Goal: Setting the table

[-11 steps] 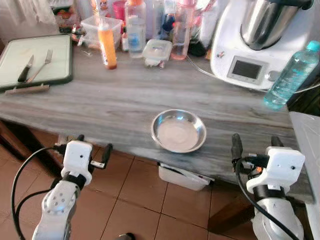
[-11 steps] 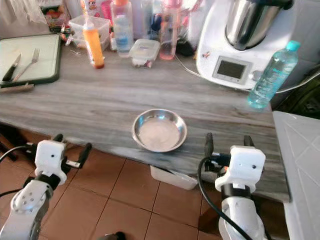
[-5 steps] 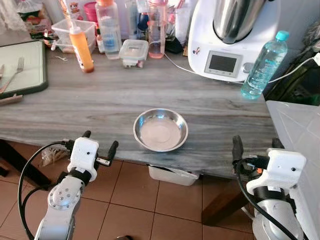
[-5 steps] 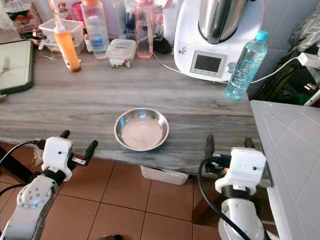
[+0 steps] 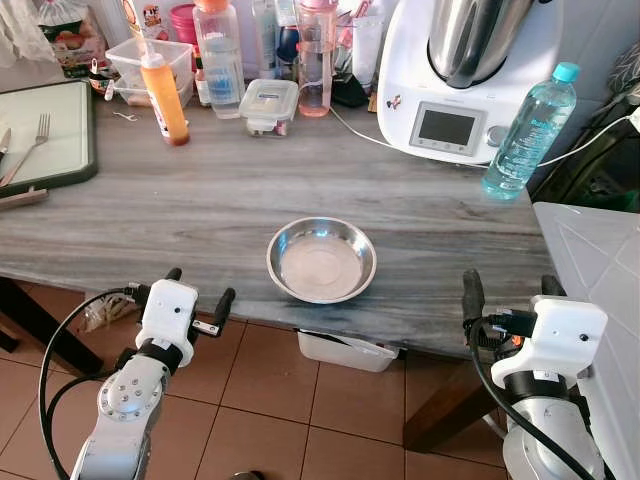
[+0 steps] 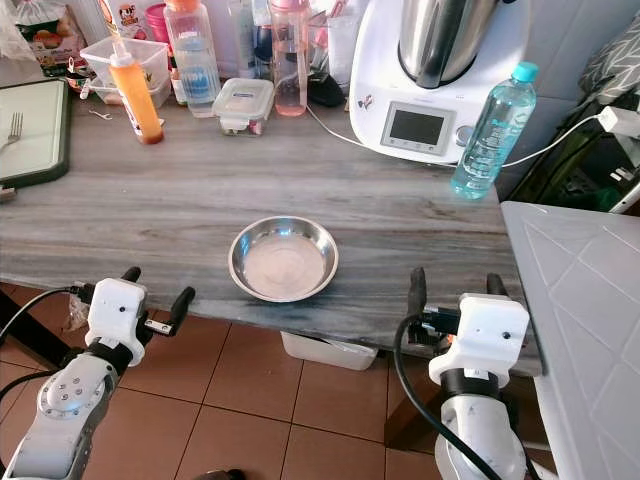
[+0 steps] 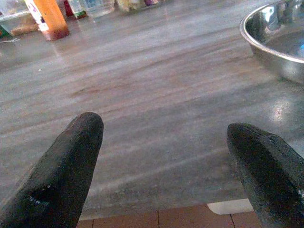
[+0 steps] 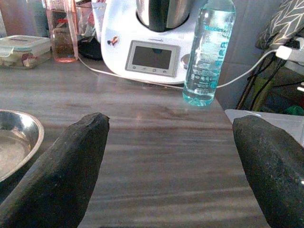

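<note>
A shallow steel bowl (image 5: 321, 260) sits empty near the front edge of the grey wooden table (image 5: 200, 210). My left gripper (image 5: 197, 285) is open, just off the table's front edge, left of the bowl. My right gripper (image 5: 508, 288) is open too, at the front edge to the bowl's right. Both hold nothing. A fork (image 5: 26, 145) lies on a green-rimmed board (image 5: 50, 135) at the far left. In the left wrist view the bowl (image 7: 280, 42) lies beyond one of the black fingers (image 7: 61, 175).
Along the back stand an orange sauce bottle (image 5: 164, 85), clear bottles (image 5: 218, 55), a lidded box (image 5: 268, 104), a white kitchen machine (image 5: 470, 75) and a blue water bottle (image 5: 527, 135). A white surface (image 5: 600, 270) adjoins on the right. A white tub (image 5: 345, 350) sits under the table.
Over the last second the camera swung right, then settled. The bowl and table items stayed put. Both grippers kept their open pose at the table edge.
</note>
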You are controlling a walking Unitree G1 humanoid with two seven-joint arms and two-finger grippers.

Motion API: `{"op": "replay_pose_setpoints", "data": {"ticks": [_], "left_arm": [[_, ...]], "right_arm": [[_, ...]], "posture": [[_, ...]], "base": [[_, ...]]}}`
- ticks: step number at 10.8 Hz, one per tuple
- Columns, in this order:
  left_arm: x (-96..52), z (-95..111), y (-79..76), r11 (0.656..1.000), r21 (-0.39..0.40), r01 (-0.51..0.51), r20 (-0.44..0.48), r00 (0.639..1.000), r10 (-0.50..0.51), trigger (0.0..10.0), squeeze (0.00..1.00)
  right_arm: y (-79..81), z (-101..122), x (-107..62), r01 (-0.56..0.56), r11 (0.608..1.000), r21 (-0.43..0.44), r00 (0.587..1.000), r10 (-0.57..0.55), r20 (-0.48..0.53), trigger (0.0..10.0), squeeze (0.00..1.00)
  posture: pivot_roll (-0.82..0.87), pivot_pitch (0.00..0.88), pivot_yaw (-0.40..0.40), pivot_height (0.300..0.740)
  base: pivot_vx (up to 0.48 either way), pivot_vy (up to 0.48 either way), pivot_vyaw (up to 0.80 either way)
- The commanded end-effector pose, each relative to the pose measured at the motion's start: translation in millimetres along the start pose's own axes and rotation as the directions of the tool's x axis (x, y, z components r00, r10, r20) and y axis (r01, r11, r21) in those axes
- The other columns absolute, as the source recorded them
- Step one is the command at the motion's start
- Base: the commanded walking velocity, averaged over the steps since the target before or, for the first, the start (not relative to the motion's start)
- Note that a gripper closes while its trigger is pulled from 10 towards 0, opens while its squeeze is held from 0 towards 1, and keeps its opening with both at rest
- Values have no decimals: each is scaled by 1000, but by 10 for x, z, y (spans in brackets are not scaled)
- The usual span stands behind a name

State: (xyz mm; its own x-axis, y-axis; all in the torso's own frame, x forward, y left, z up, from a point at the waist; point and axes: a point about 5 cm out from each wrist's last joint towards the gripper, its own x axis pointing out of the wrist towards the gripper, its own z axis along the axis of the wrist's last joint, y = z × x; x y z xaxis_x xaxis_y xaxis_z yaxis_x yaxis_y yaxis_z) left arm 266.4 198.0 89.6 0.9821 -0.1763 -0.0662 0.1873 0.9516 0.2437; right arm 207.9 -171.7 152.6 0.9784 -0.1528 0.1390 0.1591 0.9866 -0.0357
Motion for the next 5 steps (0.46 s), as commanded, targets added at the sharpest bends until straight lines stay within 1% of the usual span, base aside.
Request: {"op": "replay_pose_setpoints", "data": {"ticks": [1, 3, 5], "left_arm": [[17, 7, 33, 1000, 10, -11, 4, 1000, 11, 10000, 0], [38, -11, 50, 1000, 10, -12, -4, 1000, 12, 10000, 0], [61, -53, 63, 1000, 5, -15, -17, 1000, 15, 10000, 0]], "right_arm": [[-24, -24, -2, 17, 1000, 1, 1000, -17, -11, 10000, 0], [-13, -27, -7, 17, 1000, 4, 1000, -17, -12, 10000, 0], [-9, -24, -4, 14, 1000, 6, 1000, -14, -12, 10000, 0]], "posture": [[144, 115, 3, 740], [144, 117, 4, 740], [143, 116, 6, 740]], "base": [[0, 0, 0], [-281, 0, 0], [-369, 0, 0]]}}
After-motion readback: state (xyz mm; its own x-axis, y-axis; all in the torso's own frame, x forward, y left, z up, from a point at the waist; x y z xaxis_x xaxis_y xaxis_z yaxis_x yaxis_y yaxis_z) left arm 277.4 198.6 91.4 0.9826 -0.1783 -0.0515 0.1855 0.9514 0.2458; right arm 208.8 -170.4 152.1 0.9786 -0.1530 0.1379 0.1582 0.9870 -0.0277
